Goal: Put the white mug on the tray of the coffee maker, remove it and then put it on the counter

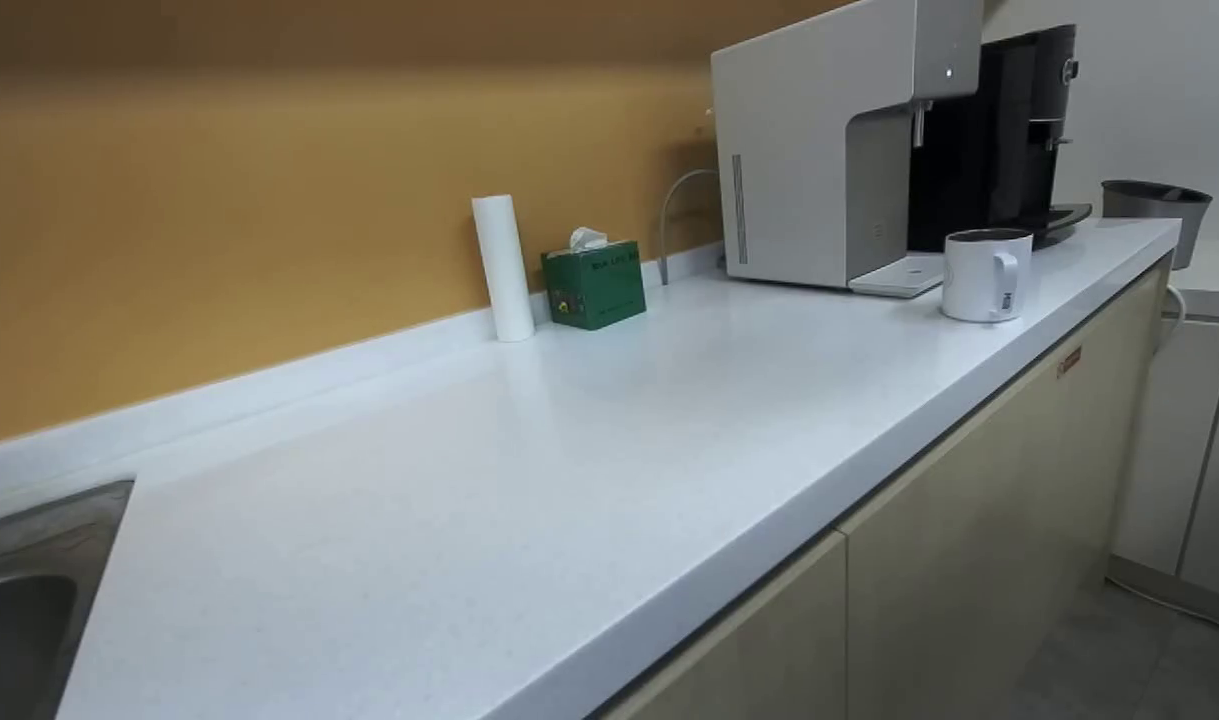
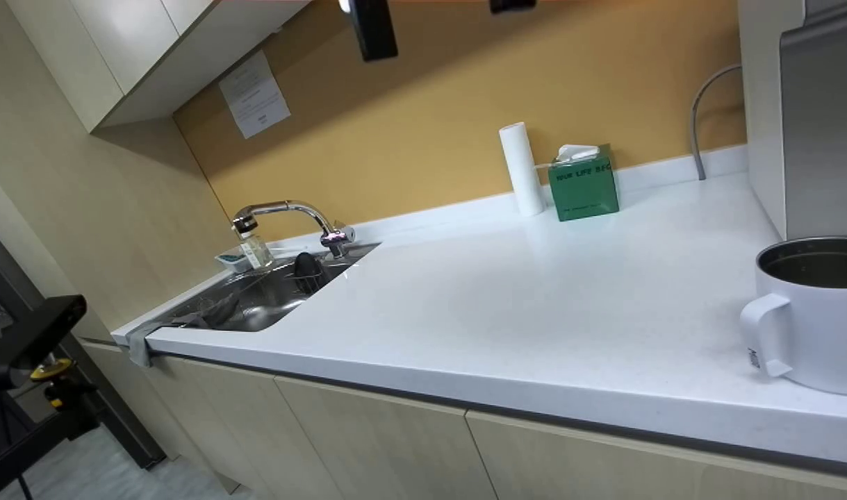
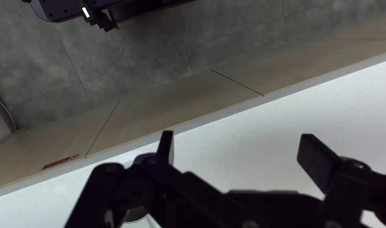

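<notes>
The white mug [image 1: 964, 280] stands upright on the counter [image 1: 569, 450] near its front edge, beside the coffee maker [image 1: 809, 170]. Its handle faces the front edge side. The mug also shows at the right edge of an exterior view [image 2: 826, 340], cut off. In the wrist view a small part of the mug [image 3: 141, 223] shows behind the left finger. The tray [image 1: 899, 275] juts from the coffee maker's base with nothing on it. My gripper [image 3: 238, 147] is open and empty above the counter. Its fingertips [image 2: 445, 21] show at the top of an exterior view, high above the counter.
A green tissue box [image 1: 597, 285] and a tall white cylinder [image 1: 504, 268] stand by the backsplash. A sink [image 2: 270, 312] with a faucet [image 2: 284, 207] is at the counter's far end. Upper cabinets [image 2: 117, 42] hang above it. A grey bin [image 1: 1154, 205] stands beyond the black section.
</notes>
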You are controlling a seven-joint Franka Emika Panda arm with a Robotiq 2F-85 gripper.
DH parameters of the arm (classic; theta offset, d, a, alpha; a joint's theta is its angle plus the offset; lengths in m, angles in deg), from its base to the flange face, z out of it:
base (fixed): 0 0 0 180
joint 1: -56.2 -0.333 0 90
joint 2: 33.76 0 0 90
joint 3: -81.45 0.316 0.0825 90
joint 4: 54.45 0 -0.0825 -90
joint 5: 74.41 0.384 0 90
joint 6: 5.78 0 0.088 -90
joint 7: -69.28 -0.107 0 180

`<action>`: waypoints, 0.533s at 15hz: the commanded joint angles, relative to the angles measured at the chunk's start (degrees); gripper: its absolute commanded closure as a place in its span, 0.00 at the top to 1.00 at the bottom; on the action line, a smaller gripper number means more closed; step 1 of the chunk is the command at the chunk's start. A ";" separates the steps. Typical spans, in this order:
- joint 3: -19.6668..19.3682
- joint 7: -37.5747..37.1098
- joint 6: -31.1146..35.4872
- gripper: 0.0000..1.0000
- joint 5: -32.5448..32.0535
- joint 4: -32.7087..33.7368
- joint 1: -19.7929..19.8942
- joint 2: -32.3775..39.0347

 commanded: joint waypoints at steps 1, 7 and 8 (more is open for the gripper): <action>1.90 -0.86 8.73 1.00 -0.39 -2.22 0.78 2.44; 6.23 -8.62 34.92 1.00 -6.07 -7.34 4.09 10.20; 7.23 -11.20 38.66 1.00 -8.75 -7.86 5.45 11.79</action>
